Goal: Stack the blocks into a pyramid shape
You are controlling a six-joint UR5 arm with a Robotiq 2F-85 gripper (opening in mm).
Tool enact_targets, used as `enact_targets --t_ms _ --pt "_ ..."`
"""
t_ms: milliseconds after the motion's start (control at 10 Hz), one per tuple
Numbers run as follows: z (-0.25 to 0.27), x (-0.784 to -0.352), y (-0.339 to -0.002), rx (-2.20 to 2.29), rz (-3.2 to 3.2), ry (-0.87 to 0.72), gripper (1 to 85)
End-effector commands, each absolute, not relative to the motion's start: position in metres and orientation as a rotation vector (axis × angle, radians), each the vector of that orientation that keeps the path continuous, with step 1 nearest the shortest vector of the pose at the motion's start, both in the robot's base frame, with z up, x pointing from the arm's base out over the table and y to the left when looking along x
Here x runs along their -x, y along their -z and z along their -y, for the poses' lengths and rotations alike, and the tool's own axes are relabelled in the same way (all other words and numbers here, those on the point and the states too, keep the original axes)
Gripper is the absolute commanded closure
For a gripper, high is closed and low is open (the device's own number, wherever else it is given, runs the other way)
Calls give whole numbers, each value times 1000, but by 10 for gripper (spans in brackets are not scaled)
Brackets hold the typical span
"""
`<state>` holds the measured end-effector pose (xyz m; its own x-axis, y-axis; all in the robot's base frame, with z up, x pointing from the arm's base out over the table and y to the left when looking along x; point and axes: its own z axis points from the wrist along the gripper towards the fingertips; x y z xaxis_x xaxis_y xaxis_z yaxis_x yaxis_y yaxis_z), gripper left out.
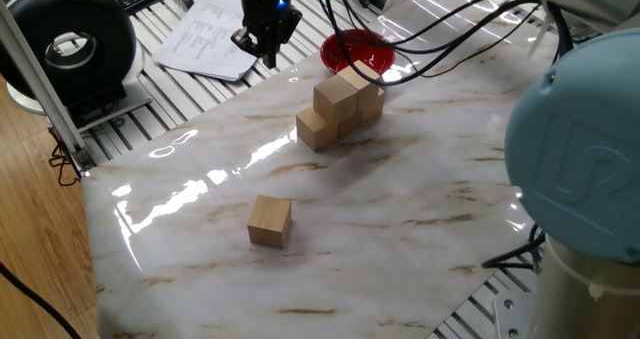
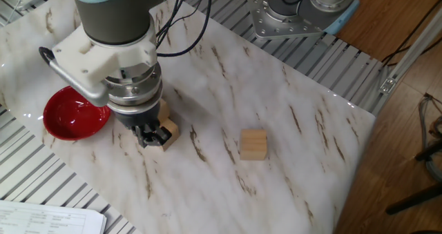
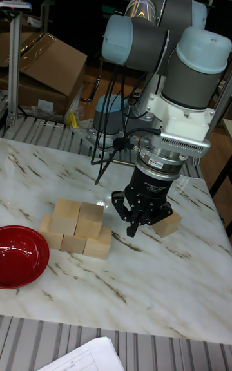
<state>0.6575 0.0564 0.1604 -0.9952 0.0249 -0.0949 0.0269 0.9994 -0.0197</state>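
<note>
My gripper (image 3: 136, 225) hangs above the marble table (image 3: 161, 281) with its fingers almost closed and nothing between them; in the tall fixed view I see the dark fingertips (image 3: 131, 230) pointing down, clear of the surface. From that view the stack of blocks (image 3: 75, 228) is to the left of the gripper: five wooden cubes, three in the lower row and two on top, touching one another. The red bowl (image 3: 20, 256) sits just beside the stack, on its far side from the gripper. The sixth block (image 1: 270, 221) lies alone, well apart from the stack, on open marble. Some papers (image 1: 213, 34) lie beyond the table edge
</note>
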Motion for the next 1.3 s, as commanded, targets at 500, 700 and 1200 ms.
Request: enact_targets --t_ms 500,700,1200 --pt "-53 -661 -162 -83 -3036 45 847" --pt "-91 -684 -167 -183 -2945 -187 847" --pt "-54 -698 -168 -146 -2888 21 847"
